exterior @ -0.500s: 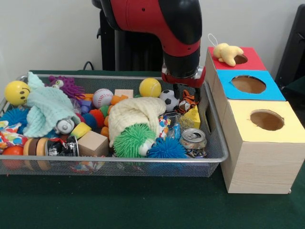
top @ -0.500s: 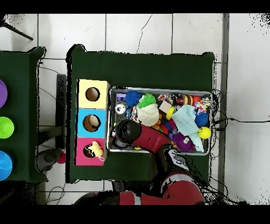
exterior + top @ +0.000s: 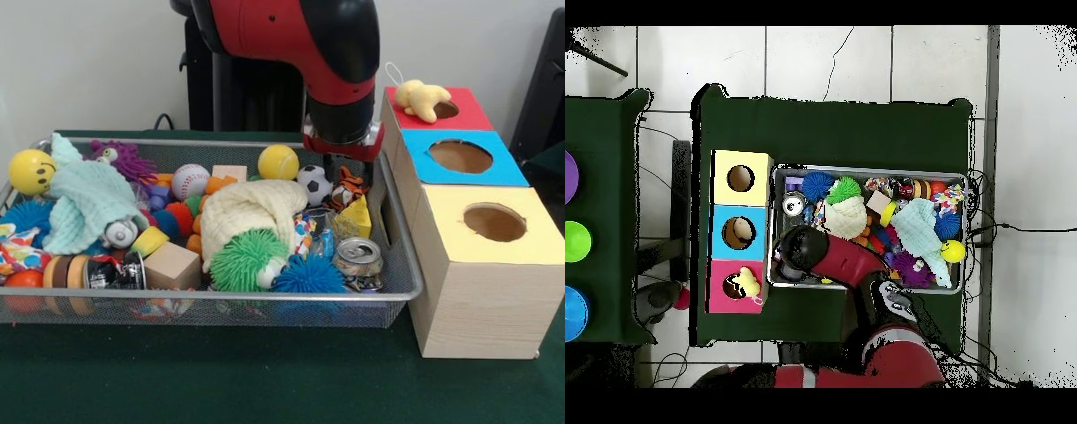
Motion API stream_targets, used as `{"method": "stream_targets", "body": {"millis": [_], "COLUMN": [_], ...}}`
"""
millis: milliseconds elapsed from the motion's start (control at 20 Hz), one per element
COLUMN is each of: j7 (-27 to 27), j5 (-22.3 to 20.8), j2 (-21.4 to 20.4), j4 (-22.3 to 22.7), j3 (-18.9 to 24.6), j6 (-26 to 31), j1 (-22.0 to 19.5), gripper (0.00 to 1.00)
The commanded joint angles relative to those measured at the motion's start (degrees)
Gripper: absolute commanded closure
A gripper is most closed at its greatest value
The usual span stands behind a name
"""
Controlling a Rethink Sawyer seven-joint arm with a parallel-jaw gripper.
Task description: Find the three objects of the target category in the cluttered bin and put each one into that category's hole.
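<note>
The wire mesh bin (image 3: 221, 297) is full of toys; it also shows in the overhead view (image 3: 865, 170). An orange black-striped plush tiger (image 3: 349, 187) lies at the bin's right end near the back. My gripper (image 3: 347, 177) hangs straight over it, its tips down around the tiger. The arm hides this spot in the overhead view. A yellow plush duck (image 3: 420, 97) lies on the red-topped box beside its hole (image 3: 447, 109), and also shows in the overhead view (image 3: 745, 283). A third plush animal is not visible.
The blue-topped box (image 3: 459, 157) and yellow-topped box (image 3: 494, 221) stand in a row beside the bin's right wall. Around the tiger lie a small soccer ball (image 3: 312, 181), a yellow wedge (image 3: 356, 218), a drink can (image 3: 357, 256) and a cream knitted hat (image 3: 252, 208).
The arm has barely moved. The tiger and the duck lie where they were.
</note>
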Motion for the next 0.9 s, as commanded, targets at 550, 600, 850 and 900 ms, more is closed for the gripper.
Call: {"method": "stream_targets", "body": {"millis": [550,600,850,900], "j7": [10.1,9.9,8.6,8.6], "j5": [0.9,0.8,0.6,0.7], "j2": [13.4,13.9,17.2,17.4], "j4": [-2.7,-3.0,-5.7,-5.8], "j3": [-2.3,-2.2,-2.0,-1.8], "j6": [-9.1,-9.9,-12.3,-12.6], "j1": [-1.6,-1.6,-2.1,-2.3], "gripper": [0.00,0.00,0.00,0.00]}}
